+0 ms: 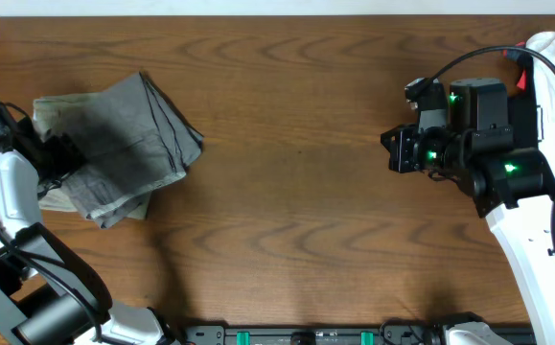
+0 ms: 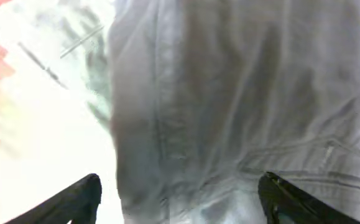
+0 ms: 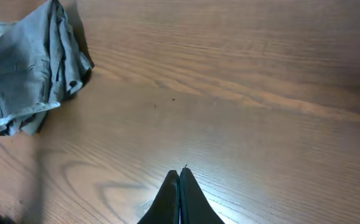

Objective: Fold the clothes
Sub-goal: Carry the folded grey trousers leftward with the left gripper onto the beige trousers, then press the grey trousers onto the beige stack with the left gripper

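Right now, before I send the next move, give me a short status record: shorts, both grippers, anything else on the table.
grey shorts: bunched in a rough fold, not flat, at the left of the wooden table
left gripper: open, jaws wide, the shorts' fabric filling its wrist view between the fingers
right gripper: shut, holding nothing, over bare wood at the right, well apart from the shorts
anything else on the table: nothing seen
fold status: not yet tidy
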You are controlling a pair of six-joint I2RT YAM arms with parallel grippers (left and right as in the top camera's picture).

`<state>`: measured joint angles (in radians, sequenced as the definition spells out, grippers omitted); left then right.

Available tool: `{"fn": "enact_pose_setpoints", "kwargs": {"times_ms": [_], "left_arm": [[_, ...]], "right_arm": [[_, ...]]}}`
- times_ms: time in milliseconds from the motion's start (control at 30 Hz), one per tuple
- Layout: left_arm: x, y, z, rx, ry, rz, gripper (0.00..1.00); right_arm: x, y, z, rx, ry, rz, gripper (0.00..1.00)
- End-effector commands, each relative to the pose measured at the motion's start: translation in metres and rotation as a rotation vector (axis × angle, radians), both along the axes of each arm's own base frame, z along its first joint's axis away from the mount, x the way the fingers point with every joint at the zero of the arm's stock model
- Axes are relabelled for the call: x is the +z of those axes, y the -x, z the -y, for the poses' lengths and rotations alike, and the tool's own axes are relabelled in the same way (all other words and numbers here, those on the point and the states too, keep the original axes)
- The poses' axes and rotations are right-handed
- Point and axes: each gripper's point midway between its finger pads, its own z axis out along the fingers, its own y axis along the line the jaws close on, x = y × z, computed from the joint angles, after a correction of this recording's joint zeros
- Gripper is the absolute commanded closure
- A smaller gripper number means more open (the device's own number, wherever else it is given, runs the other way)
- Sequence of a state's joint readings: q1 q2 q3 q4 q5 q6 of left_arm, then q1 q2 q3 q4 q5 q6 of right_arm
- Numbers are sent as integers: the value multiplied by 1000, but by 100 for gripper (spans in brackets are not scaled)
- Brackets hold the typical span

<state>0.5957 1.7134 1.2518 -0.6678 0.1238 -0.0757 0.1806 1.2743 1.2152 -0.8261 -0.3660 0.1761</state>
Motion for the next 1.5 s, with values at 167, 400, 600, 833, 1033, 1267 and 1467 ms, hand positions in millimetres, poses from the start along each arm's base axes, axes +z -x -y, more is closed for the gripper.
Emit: {"fn": "enact_pose_setpoints", "kwargs": {"times_ms": [167, 400, 600, 833, 1033, 1267, 1467], "left_arm": [[106, -3, 5, 37, -48, 174, 54], [90, -22, 28, -108, -43, 176, 94], [-6, -25, 28, -105, 79, -18, 94], [-55, -18, 45, -83, 226, -123, 83], [7, -26, 70, -174, 297, -23, 67], [127, -17, 158, -563, 229, 183, 58], [187, 29, 241, -886, 27, 260, 53]], "right_arm": [[-3, 0, 0, -8, -1, -11, 98], [-2, 0, 0, -8, -2, -9, 98], [-7, 6, 1, -27, -9, -57, 98], [-9, 7, 6, -42, -6, -67, 94], [-16, 4, 33, -129, 39, -89, 92], [-21, 0, 84, -292, 69, -120, 54], [-22, 8, 104, -265, 35, -131, 44]]}}
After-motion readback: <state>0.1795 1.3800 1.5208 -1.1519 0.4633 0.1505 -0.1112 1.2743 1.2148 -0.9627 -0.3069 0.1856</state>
